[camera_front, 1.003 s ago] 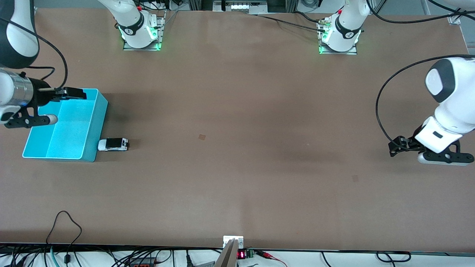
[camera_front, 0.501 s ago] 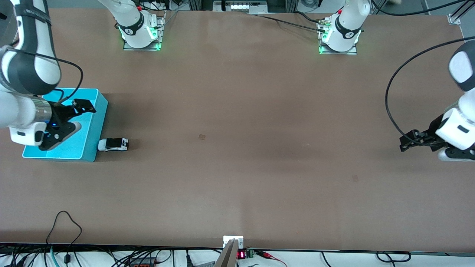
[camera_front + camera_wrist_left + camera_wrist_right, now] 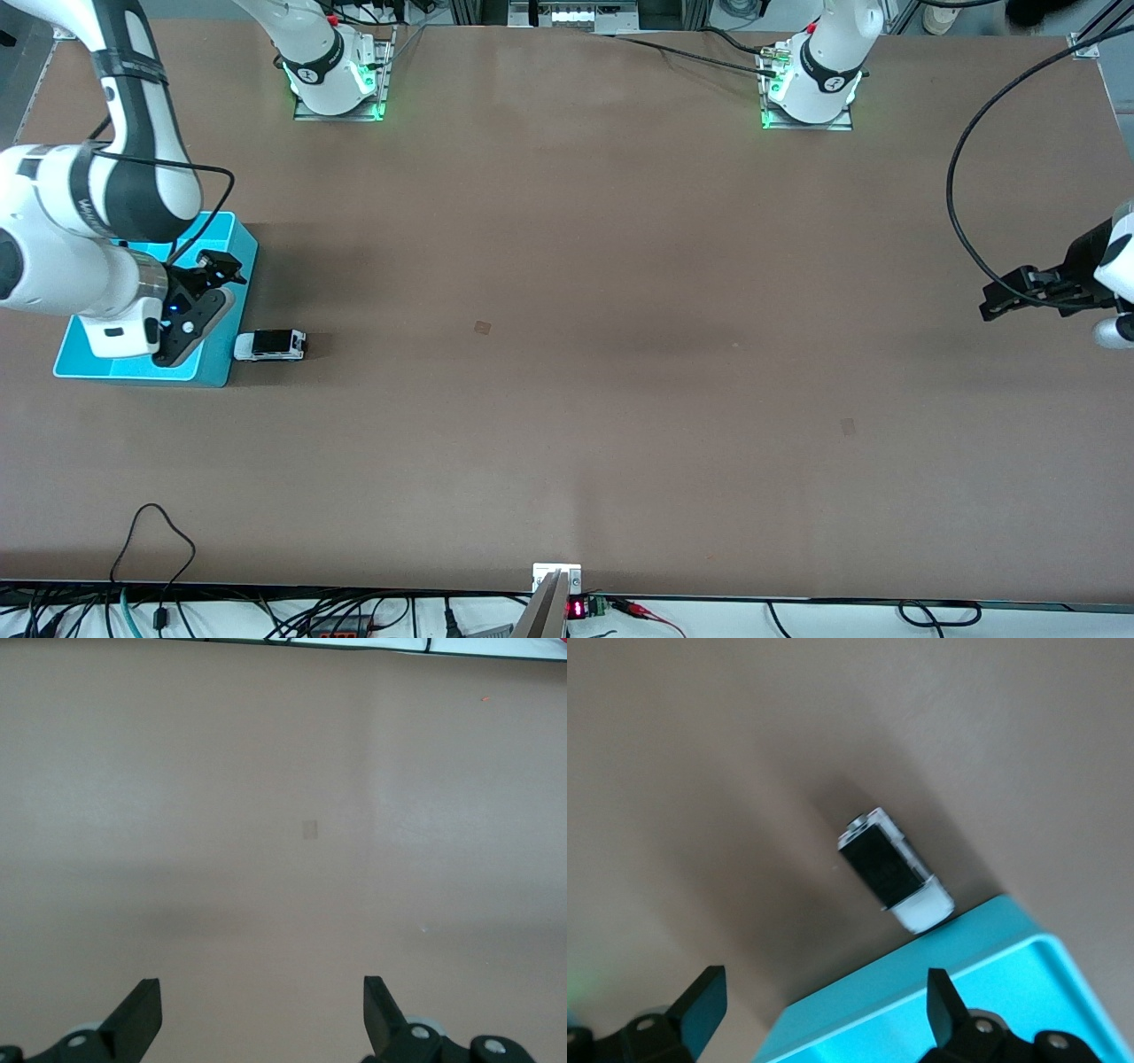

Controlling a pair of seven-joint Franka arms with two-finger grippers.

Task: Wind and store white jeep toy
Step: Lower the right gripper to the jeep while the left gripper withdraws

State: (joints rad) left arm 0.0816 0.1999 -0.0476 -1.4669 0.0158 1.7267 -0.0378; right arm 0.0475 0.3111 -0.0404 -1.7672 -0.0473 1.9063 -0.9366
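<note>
Jeep toy (image 3: 270, 345) sits on the counter (image 3: 567, 354), touching the cyan bin (image 3: 232, 306) at its five o'clock corner, unwound and unstored. Right tool (image 3: 215, 268) hovers spread over the bin; left tool (image 3: 1005, 297) waits spread at its end.

Front view high, facing robots; wrist views look down close.

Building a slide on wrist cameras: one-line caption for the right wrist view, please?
Open right gripper above the cyan bin's rim, white jeep toy on the table beside it.
</note>
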